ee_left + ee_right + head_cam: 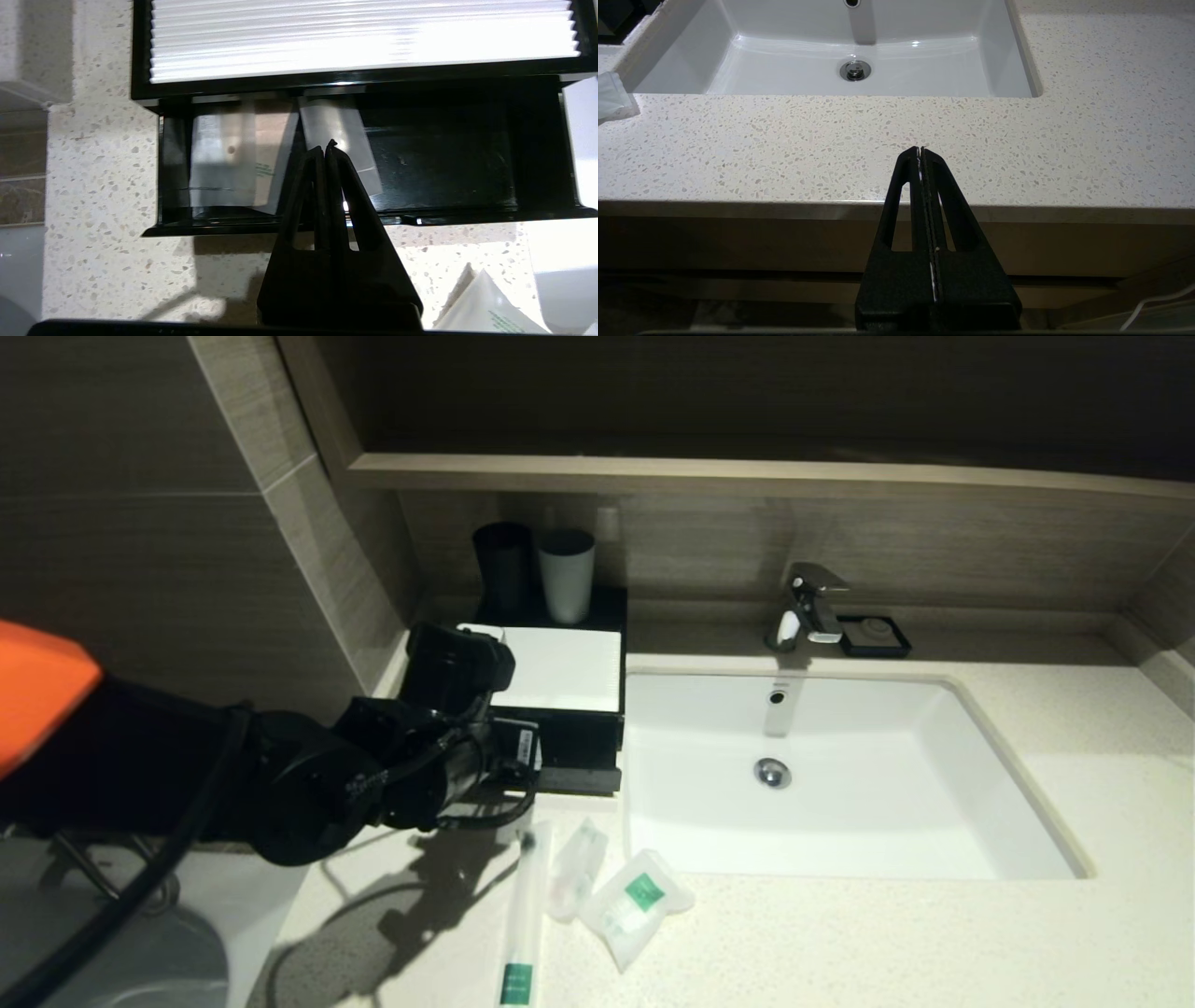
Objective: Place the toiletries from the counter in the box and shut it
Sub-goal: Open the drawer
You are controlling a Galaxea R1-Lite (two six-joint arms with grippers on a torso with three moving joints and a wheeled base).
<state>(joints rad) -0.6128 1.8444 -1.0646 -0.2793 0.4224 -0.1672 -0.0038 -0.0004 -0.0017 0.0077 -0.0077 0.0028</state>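
Green labels on sachets (pixel 637 903): text unreadable.

Black box (pixel 569 733), drawer open, at 10 o'clock; three clear sachets (pixel 644 901) lie on the bench (pixel 840 943) at 7.

— Back corner first: a black cup (pixel 502 566) and a grey cup (pixel 566 575) stand side by side, upright, close enough to touch or nearly so.

— And along the back edge, the chrome faucet (pixel 808 605) points its spout forward over the basin.

— Just beside it sits a small black soap dish (pixel 875 637), square and low.

— Down in the basin the round metal drain (pixel 772 772) shines, with the overflow hole (pixel 777 696) on the wall above it.

— Overhead, a pale wooden shelf (pixel 766 476) runs across the tiled wall (pixel 168 523).
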